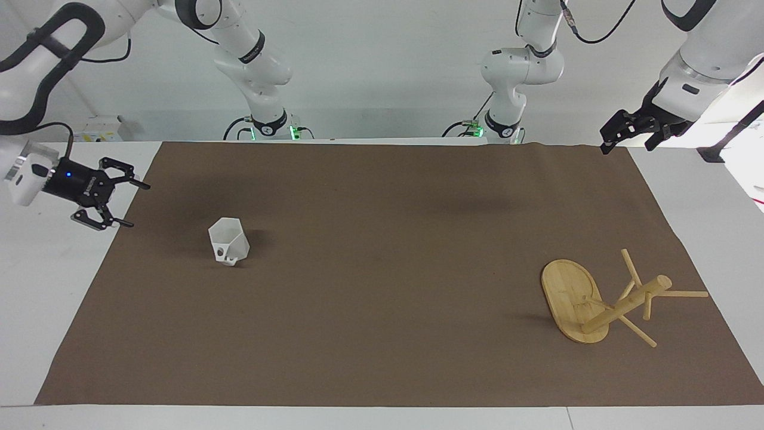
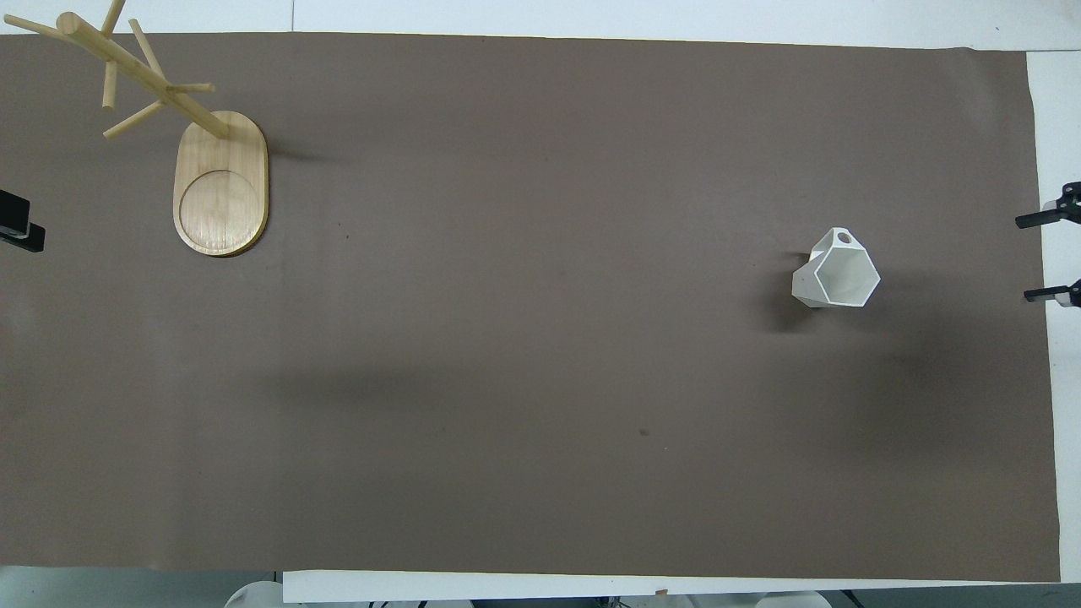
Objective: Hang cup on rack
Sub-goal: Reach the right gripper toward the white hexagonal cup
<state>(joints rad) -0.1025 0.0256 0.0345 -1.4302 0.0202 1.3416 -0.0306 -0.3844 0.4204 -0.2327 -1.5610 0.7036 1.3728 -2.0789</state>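
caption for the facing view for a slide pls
Open right gripper at the mat's edge beside the upright white cup; left gripper waits, open, bamboo rack standing empty.

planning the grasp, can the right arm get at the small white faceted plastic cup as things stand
Probably yes. The right gripper hangs open at the right arm's end of the brown mat, turned toward the small white faceted plastic cup. Nothing stands between them; the bamboo rack is at the left arm's end.
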